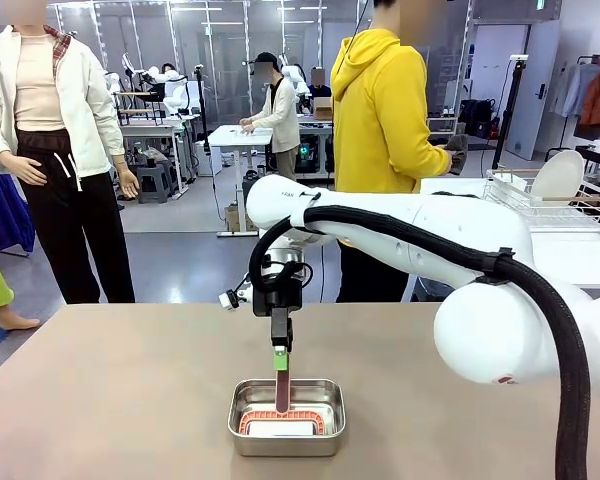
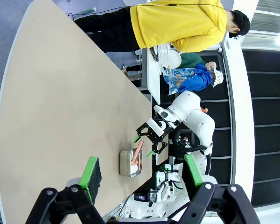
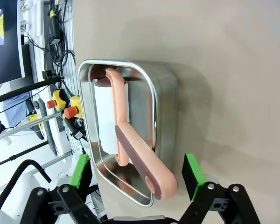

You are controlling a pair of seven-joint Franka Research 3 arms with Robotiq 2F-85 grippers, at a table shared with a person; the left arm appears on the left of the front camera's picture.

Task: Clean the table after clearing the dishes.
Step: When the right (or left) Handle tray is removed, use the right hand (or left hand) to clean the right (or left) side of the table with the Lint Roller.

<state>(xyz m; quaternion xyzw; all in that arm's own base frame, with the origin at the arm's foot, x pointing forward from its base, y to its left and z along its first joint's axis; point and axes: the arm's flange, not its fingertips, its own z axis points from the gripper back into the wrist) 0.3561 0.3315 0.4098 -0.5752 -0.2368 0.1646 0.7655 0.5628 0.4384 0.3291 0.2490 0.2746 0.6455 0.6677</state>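
Note:
The taupe table (image 1: 100,400) carries a steel pan (image 1: 235,420) near its front edge. Inside the pan lies a cleaning roller (image 1: 281,390) with a white roll and a salmon handle that rises upward. My right gripper (image 1: 281,360) hangs straight above the pan. In the right wrist view its jaws stand open (image 3: 135,172), the green pads on either side of the handle's end (image 3: 161,186) and apart from it. My left gripper (image 2: 141,171) is open, empty and high above the table (image 2: 60,93). One of the dishes, a white plate (image 1: 560,175), stands in a wire rack.
The wire rack (image 1: 540,205) sits on a white side table (image 1: 580,255) at the far right. A person in a yellow hoodie (image 1: 380,110) stands beyond the far edge, turned toward that rack. My right arm (image 1: 430,235) spans the table from the right.

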